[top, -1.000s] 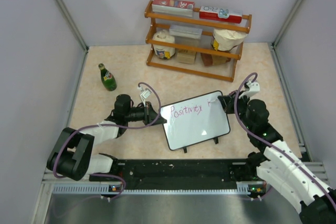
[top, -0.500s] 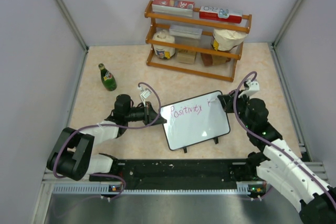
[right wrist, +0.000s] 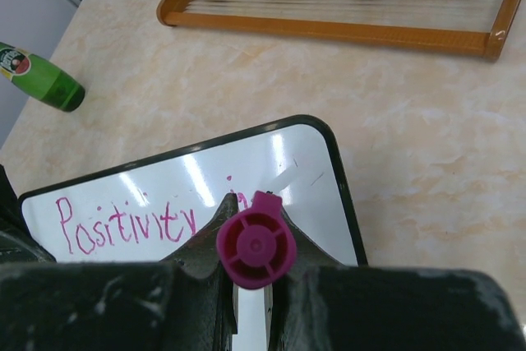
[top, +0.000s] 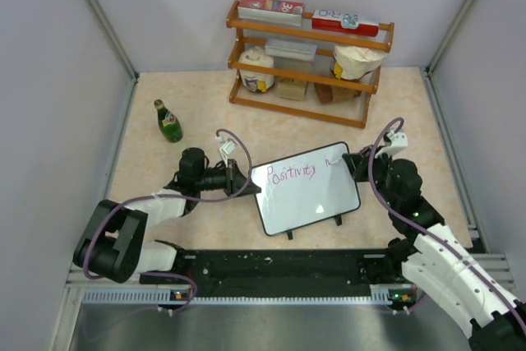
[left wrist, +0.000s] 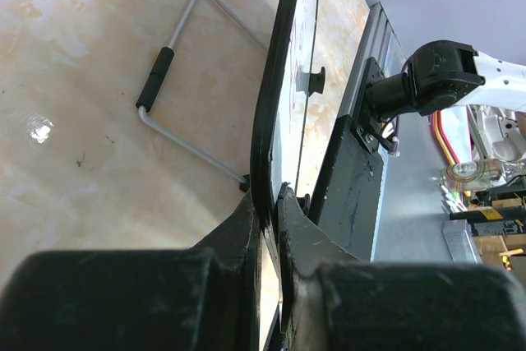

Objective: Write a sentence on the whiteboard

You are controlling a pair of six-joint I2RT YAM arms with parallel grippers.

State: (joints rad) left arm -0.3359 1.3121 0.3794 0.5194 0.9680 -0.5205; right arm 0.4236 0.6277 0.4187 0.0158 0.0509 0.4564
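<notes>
The small white rectangular whiteboard (top: 312, 199), with rounded corners and a thin black frame, stands tilted on the pale marbled worktop (top: 205, 121), with a grey wire stand (left wrist: 155, 80) behind it. The left jaws are pinched onto the frame at the board's left edge, one finger on each face. At the board's upper right corner the right jaws are clamped round a magenta plastic marker (right wrist: 256, 248), whose round end cap faces the wrist camera. Its tip is hidden, so I cannot tell whether it touches the board. The purple-pink handwritten sentence (right wrist: 123, 223) reads "Positivity" along the board's top, with a short stroke and dot just right of that word. A green glass bottle (top: 168, 121) stands well to the board's left. A wooden shelf rack (top: 308, 67) holding packets stands beyond the board's far edge.
</notes>
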